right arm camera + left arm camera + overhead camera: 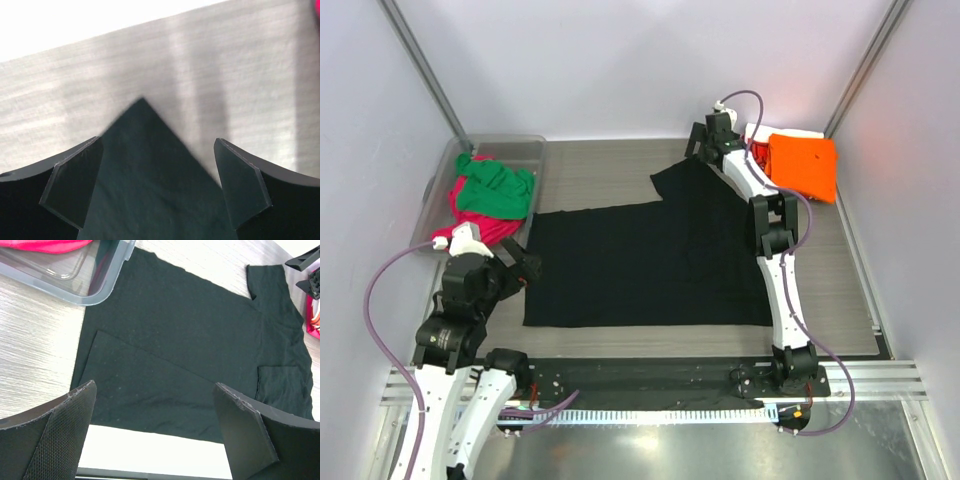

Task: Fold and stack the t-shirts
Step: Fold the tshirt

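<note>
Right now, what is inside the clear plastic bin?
A green t-shirt lies on a magenta t-shirt in the bin. Anything beneath them is covered and cannot be seen.

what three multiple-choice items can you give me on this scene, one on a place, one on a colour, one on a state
1. Where do the green t-shirt and magenta t-shirt lie? A in the clear plastic bin; B at the far right; C at the near edge.
2. What colour is the folded t-shirt at the far right? A blue; B orange; C yellow.
3. How do the jaws of the left gripper stand? A shut on cloth; B shut on the bin's rim; C open, holding nothing.
1 A, both sit bunched inside it. 2 B, it is bright orange. 3 C, a wide gap shows the black t-shirt flat below.
</note>
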### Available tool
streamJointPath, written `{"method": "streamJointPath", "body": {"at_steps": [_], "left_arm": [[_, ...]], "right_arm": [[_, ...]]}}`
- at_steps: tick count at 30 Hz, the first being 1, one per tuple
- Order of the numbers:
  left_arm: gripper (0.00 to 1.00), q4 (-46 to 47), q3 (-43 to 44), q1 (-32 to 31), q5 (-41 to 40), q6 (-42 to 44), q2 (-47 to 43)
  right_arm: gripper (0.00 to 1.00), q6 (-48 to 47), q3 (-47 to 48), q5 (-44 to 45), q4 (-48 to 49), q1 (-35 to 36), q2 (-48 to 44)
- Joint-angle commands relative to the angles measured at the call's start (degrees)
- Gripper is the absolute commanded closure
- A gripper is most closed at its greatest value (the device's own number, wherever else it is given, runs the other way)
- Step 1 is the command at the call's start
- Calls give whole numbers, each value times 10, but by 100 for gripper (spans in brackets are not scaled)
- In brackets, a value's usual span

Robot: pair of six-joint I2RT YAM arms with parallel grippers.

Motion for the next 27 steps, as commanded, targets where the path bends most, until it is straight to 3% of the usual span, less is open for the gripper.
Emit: {"method": "streamJointPath", "body": {"at_steps": [1,9,12,13,16,20,22,27], "left_arm": [[1,28,-3,-1,9,13,-10],[1,24,1,-1,11,16,-10],[1,19,3,0,9,19,-10],[1,19,3,-1,8,19,-11],[1,11,5,-1,-14,21,-11],[1,2,7,-1,-44,17,3],[1,2,8,-1,-44,17,12],[2,13,4,-1,-28,25,62]], "right_arm": [[2,-22,45,34,37,7,20],[8,-64,59,34,26,39,73],[27,-65,71,36,23,45,79],[41,-64,74,39,22,46,80],[65,-59,82,46,15,46,85],[84,-65,82,49,5,46,85],[99,-74,65,74,-1,46,65],[99,-77,-16,110,7,31,-23]]}}
